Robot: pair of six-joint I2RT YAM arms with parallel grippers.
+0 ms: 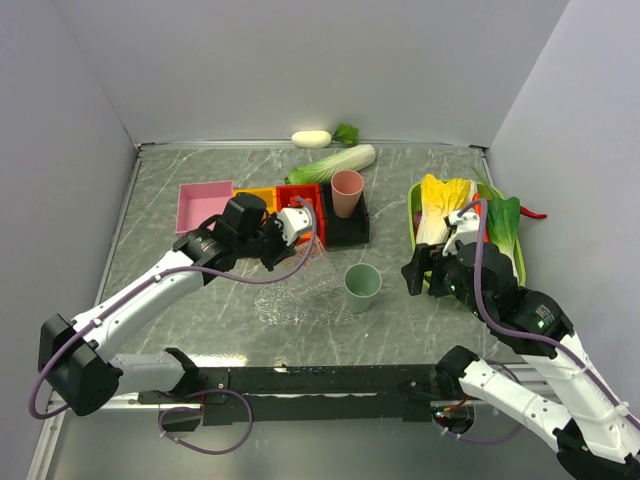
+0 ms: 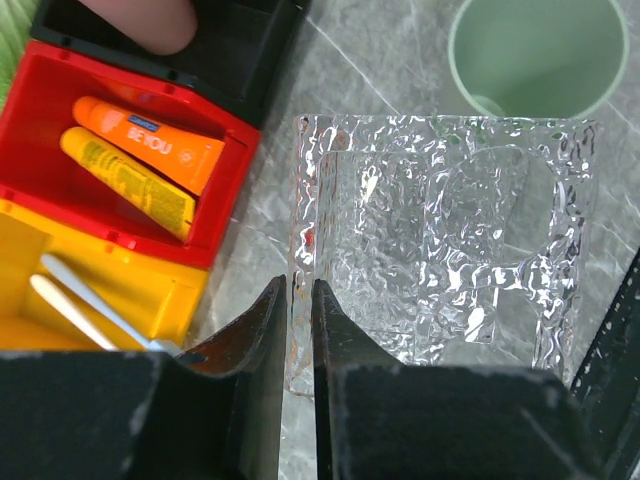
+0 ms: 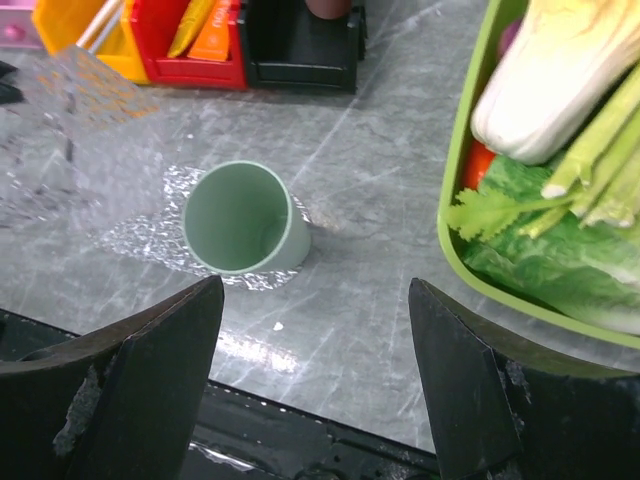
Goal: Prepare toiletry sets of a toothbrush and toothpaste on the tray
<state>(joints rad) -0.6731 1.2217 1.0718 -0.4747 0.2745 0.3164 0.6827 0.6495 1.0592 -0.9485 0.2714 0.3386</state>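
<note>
My left gripper (image 2: 299, 300) is shut on the left rim of the clear speckled tray (image 2: 440, 240) and holds it over the table in front of the bins. It also shows in the top view (image 1: 310, 238), with the tray (image 1: 315, 258) hanging from it. The orange toothpaste (image 2: 150, 135) and the yellow toothpaste (image 2: 125, 180) lie in the red bin (image 2: 60, 75). Two pale toothbrushes (image 2: 100, 300) lie in the yellow bin (image 2: 30, 250). My right gripper (image 3: 315, 330) is open and empty, over bare table right of the green cup.
A green cup (image 1: 362, 284) stands just right of the tray. A pink cup (image 1: 347, 192) sits in the black bin (image 1: 352, 226); a pink bin (image 1: 204, 205) is at the left. A green vegetable tray (image 1: 416, 228) lies at the right. Vegetables lie by the back wall.
</note>
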